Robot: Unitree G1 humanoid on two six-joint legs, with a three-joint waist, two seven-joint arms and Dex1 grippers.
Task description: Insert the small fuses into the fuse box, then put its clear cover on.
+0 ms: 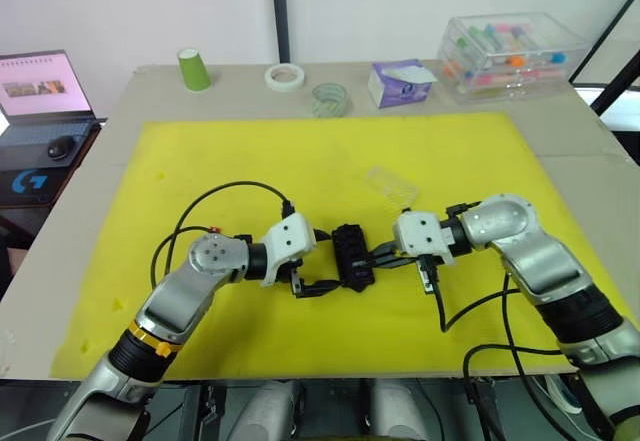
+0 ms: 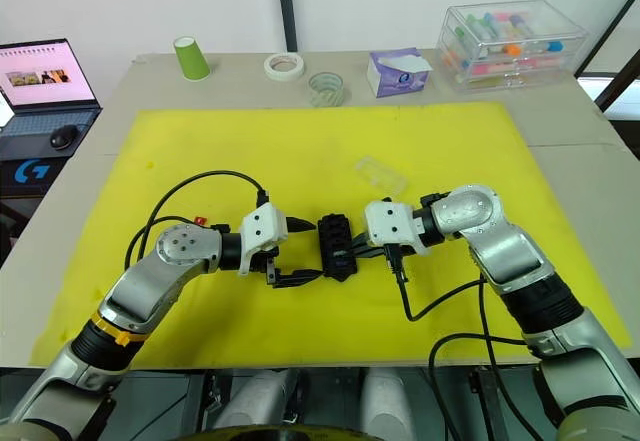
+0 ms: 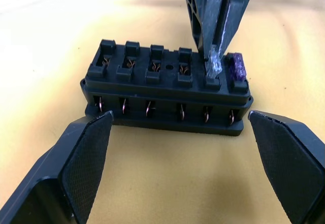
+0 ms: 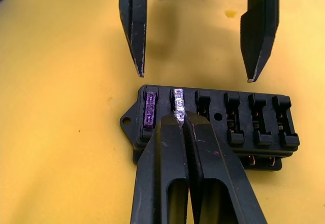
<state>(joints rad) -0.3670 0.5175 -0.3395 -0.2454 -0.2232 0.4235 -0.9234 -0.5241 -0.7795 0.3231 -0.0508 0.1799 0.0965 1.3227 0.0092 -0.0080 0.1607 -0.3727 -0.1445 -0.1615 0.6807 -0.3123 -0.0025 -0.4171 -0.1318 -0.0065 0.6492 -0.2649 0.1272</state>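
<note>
The black fuse box (image 1: 352, 256) lies on the yellow mat (image 1: 250, 161) between my two grippers. My left gripper (image 3: 185, 168) is open, with one pad (image 3: 84, 163) off each end of the box and neither touching it. My right gripper (image 4: 183, 120) is shut on a clear grey fuse (image 4: 179, 102) that stands in the second slot from one end. A purple-looking fuse (image 4: 150, 109) sits in the end slot beside it. The other slots show bare contacts. The clear cover (image 1: 390, 186) lies on the mat just beyond the box.
Along the table's far edge stand a large clear drawer box (image 1: 510, 56) with coloured contents, a tissue pack (image 1: 400, 83), two tape rolls (image 1: 285, 76) and a green cup (image 1: 193, 69). A laptop (image 1: 40, 91) sits off the table's left side.
</note>
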